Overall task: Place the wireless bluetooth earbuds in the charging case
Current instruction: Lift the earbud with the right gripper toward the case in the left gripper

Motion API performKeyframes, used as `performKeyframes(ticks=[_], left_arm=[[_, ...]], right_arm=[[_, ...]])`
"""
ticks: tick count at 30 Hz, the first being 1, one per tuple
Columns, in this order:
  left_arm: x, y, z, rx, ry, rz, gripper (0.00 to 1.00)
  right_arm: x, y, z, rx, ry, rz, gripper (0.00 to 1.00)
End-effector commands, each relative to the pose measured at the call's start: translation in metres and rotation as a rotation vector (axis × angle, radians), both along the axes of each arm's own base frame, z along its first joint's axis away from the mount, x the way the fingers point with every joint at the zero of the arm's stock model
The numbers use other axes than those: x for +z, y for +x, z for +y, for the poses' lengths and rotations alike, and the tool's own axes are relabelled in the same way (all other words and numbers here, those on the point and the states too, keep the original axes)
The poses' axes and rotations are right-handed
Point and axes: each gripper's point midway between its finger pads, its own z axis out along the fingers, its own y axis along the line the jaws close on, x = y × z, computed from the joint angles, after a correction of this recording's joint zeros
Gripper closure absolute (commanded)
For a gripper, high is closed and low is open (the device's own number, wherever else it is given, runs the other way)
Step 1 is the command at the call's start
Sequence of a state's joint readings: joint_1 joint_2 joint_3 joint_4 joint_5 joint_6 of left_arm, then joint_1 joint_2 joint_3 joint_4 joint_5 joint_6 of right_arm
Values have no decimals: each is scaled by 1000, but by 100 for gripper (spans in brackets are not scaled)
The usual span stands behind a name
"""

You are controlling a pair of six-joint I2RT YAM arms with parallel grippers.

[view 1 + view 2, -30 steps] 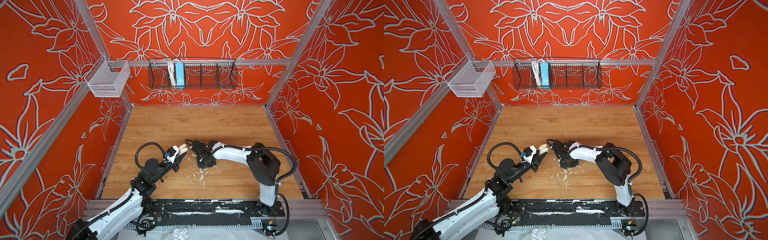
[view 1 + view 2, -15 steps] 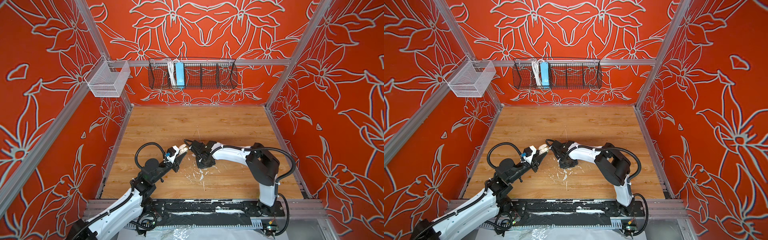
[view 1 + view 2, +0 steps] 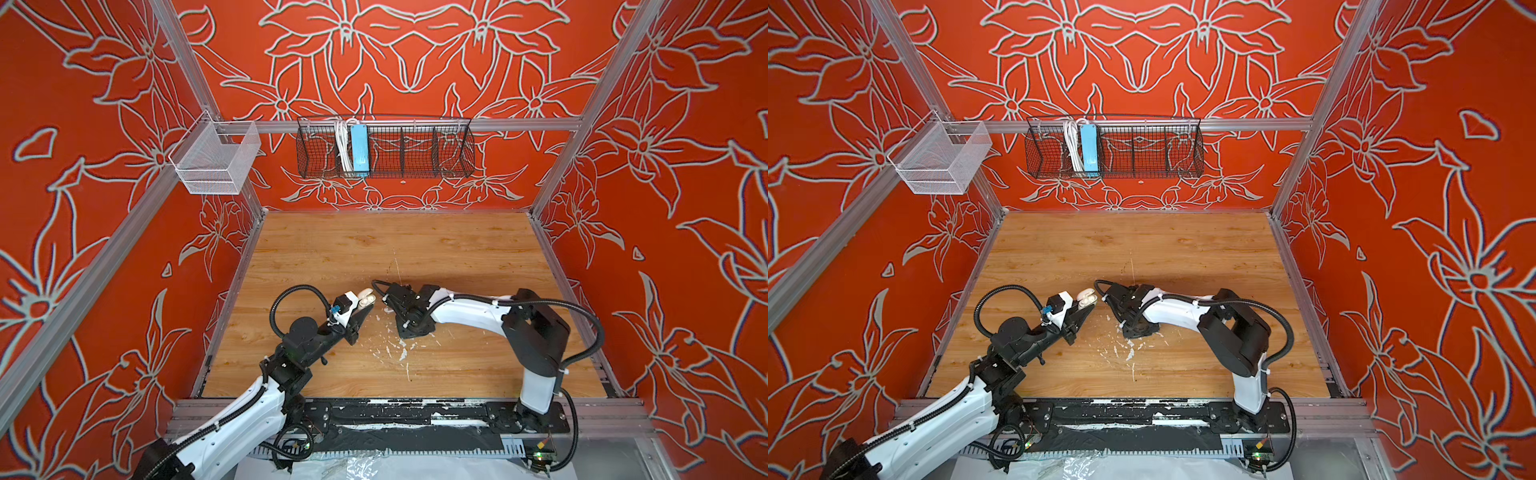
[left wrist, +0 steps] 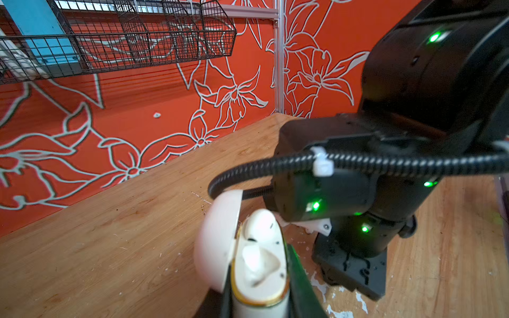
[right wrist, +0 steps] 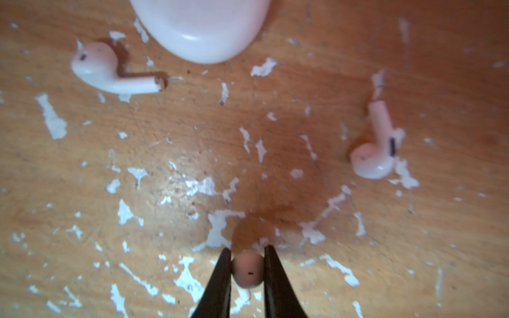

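Observation:
My left gripper (image 3: 360, 309) (image 4: 260, 298) is shut on the open white charging case (image 3: 366, 296) (image 4: 259, 272), held above the wooden table (image 3: 374, 249) with its lid (image 4: 217, 239) swung back. One earbud head (image 4: 261, 228) stands in the case. My right gripper (image 5: 247, 256) points down at the table beside it and is shut on an earbud (image 5: 248, 271). Two more earbuds (image 5: 110, 71) (image 5: 377, 148) lie loose on the wood. In both top views the right arm (image 3: 465, 311) (image 3: 1167, 311) hides these earbuds.
A rounded white case shape (image 5: 203, 27) shows at the edge of the right wrist view. White paint flecks (image 3: 401, 353) mark the table's middle. A black wire basket (image 3: 384, 147) with a blue strip (image 3: 359, 147) and a white mesh basket (image 3: 216, 162) hang on the walls.
The right gripper's jaws have drawn in on the earbud. Both arms stay about where they were, with the case still in the left gripper.

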State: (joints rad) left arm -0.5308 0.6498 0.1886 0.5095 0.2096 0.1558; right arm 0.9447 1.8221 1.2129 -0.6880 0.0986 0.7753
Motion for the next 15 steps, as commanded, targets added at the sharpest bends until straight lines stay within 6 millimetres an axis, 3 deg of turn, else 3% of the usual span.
performKeyframes(ticks=[1,6,12,15], left_arm=[[22,-2,-3,-24,-29,-60,100],[22,-4,-7,-49,-26,-63,100],[26,-11,-11,-89,-31,-87,100],[29,-16,-11,-105,-44,-118,100]], right_arm=[[39,10,-4,-39,71,-142,86],[95,10,-5,-2,142,-354,85],[172,-10,24,122,319,-623,85],[201,-22,36,175,447,-705,85]])
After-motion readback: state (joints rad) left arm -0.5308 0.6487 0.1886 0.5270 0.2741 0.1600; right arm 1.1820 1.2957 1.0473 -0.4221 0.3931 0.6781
